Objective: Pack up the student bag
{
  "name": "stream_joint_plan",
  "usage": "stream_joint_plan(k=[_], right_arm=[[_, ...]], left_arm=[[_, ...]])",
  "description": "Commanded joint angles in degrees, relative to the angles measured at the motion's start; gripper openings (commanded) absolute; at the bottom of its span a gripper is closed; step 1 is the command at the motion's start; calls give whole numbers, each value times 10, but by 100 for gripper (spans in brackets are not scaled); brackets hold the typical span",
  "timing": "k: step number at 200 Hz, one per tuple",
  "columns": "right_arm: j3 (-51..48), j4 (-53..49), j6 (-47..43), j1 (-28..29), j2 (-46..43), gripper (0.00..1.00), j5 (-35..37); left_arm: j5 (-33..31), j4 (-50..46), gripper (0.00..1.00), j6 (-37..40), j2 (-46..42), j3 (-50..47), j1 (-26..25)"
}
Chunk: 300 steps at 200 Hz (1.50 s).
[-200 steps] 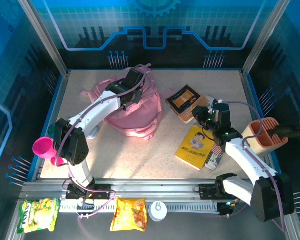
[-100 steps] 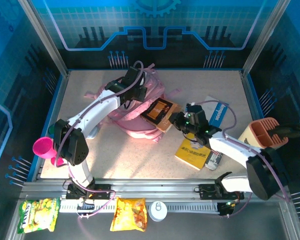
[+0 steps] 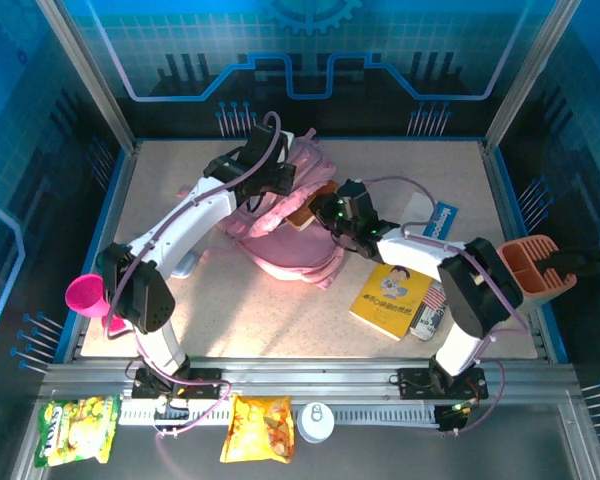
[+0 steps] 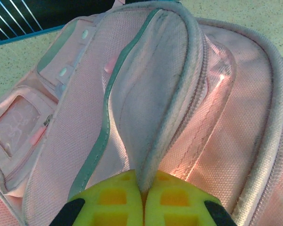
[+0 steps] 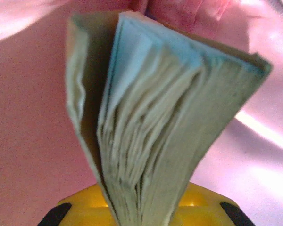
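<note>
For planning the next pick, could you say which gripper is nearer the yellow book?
Right. The right gripper, holding a brown book at the student bag, is up-left of the yellow book; the left gripper, pinching the bag's flap, is farther.

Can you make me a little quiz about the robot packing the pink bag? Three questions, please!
1. True or false: the left end effector is pinching a flap of the student bag.
2. What is the right end effector holding? A) a spoon B) a book C) a ball
3. Fill in: the cup on the far left is ____.
Key: 1 true; 2 B; 3 pink.
</note>
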Motion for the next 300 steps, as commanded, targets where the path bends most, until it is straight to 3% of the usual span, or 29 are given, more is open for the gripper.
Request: stream_joint_plan(k=[1, 30, 62, 108, 126, 159, 213, 236, 264, 276, 300], right_arm=[[54, 53, 25, 14, 44, 5, 40], [102, 55, 59, 22, 111, 5, 50], [161, -8, 87, 21, 164, 6, 35], [205, -7, 95, 15, 233, 14, -55], [192, 4, 96, 14, 231, 23, -72], [141, 24, 83, 6, 182, 52, -70], [-3, 39, 26, -11, 20, 68, -96], [-62, -50, -27, -15, -71, 75, -68], [-109, -205, -94, -20, -171, 83, 16], [-110, -279, -121, -19, -203, 86, 73], [-104, -389, -170, -26, -247, 88, 159]], left_arm=[[6, 70, 0, -19, -44, 45, -3], [2, 70, 0, -28, -43, 49, -2], [23, 81, 0, -36, -47, 36, -1], [25, 85, 0, -52, -49, 21, 2], [31, 95, 0, -56, -51, 13, 5], [33, 97, 0, -68, -43, 9, 13], [41, 105, 0, -75, -36, -35, 49], [43, 115, 0, -69, -42, -83, 60], [66, 140, 0, -66, -67, -161, 67], [91, 157, 14, -65, -81, -194, 68], [139, 183, 60, -71, -107, -239, 69]])
